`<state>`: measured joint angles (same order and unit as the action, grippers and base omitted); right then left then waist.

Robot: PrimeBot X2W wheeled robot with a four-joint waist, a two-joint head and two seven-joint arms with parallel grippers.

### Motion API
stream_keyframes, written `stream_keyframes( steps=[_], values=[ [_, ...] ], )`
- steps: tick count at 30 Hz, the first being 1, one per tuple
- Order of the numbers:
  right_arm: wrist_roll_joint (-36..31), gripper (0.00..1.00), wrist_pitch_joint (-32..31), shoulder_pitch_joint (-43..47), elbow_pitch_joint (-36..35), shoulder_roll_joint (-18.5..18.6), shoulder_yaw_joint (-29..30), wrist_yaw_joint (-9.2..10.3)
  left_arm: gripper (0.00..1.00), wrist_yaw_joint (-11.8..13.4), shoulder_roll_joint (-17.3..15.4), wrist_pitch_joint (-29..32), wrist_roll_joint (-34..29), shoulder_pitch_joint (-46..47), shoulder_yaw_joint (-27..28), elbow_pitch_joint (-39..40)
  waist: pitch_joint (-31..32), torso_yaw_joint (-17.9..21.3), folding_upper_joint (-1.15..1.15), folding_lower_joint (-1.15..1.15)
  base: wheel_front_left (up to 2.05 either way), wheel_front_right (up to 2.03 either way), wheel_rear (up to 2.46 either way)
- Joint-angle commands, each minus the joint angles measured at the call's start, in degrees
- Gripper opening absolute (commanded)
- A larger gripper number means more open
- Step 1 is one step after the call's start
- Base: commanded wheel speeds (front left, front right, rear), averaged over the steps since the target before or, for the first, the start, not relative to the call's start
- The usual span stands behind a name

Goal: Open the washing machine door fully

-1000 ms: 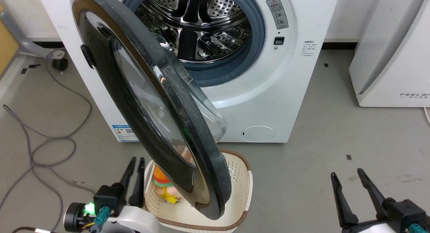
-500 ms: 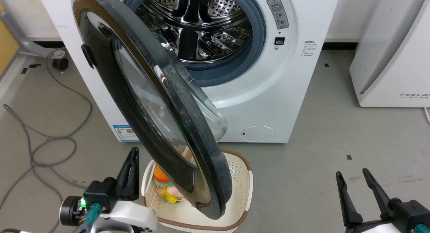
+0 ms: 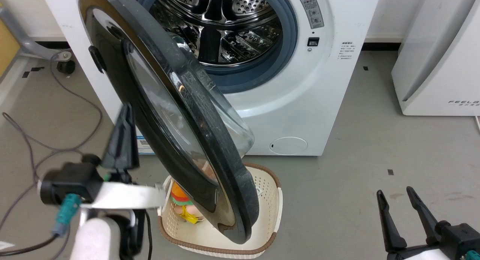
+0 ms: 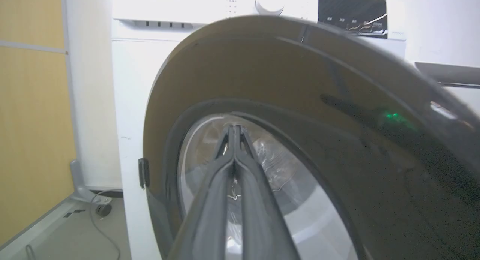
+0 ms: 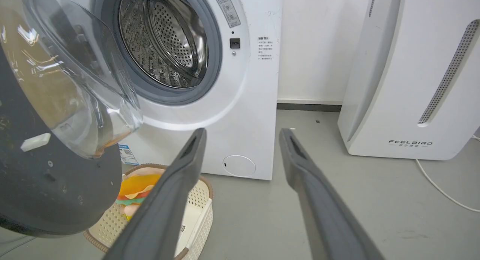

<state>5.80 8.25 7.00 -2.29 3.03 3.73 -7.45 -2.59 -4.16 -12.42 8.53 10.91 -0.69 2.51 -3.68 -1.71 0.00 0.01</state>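
Head view: the washing machine door (image 3: 210, 140) hangs partly open from the washing machine (image 3: 300, 102) while the left gripper (image 3: 126, 110), fingers pressed together and empty, stands just beside its outer face; the right gripper (image 3: 395, 193) sits low, fingers apart, holding nothing. Left wrist view: the joined fingers (image 4: 213, 188) point at the door's glass, contact unclear. Right wrist view: the spread fingers (image 5: 180, 177) stand clear of the machine.

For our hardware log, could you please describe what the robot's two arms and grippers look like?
The left gripper has two long, tapering matt-black jaws on a black block, a teal plug with a dark cable at the wrist, and a white forearm shell. The right gripper has matching slim black jaws on a black housing, a teal connector and white casing beneath.
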Motion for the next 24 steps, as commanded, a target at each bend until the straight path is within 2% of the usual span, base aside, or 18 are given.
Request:
stream_keyframes(
  steps=[1, 7, 13, 18, 24],
  values=[
    [0.6, 1.0, 0.4, -0.3, 0.0, -0.1, 0.1, -0.03, 0.0, 0.5, -0.1, 0.2, 0.2, 1.2, 0.2, 1.3, -0.1, 0.1, 0.0, -0.01, 0.0, 0.0, 0.0],
    [0.8, 1.0, 0.4, -0.6, 0.1, -0.1, 0.3, -0.03, 0.0, 1.9, 0.2, 1.2, 0.5, 5.1, -0.2, 10.8, -0.7, 0.2, 0.0, -0.01, 0.0, 0.0, 0.0],
    [1.0, 1.0, 0.5, -0.7, 0.3, -0.1, 0.3, -0.03, 0.0, 2.4, 0.6, 2.6, 0.3, 7.8, -3.5, 20.3, -0.9, 0.7, 0.0, -0.01, 0.0, 0.0, 0.0],
    [1.3, 1.0, 0.4, -0.6, 0.5, -0.1, 0.1, -0.03, 0.0, 2.1, 0.9, 5.7, 0.7, 6.6, -9.5, 26.6, -0.8, 1.2, 0.0, -0.01, 0.0, 0.0, 0.0],
    [1.6, 1.0, 0.4, -0.2, 0.7, -0.1, 0.2, -0.03, 0.0, 0.7, 1.1, 11.2, 2.8, 2.4, -19.7, 28.6, -0.7, 1.3, 0.0, -0.01, 0.0, 0.0, 0.0]
  ],
)
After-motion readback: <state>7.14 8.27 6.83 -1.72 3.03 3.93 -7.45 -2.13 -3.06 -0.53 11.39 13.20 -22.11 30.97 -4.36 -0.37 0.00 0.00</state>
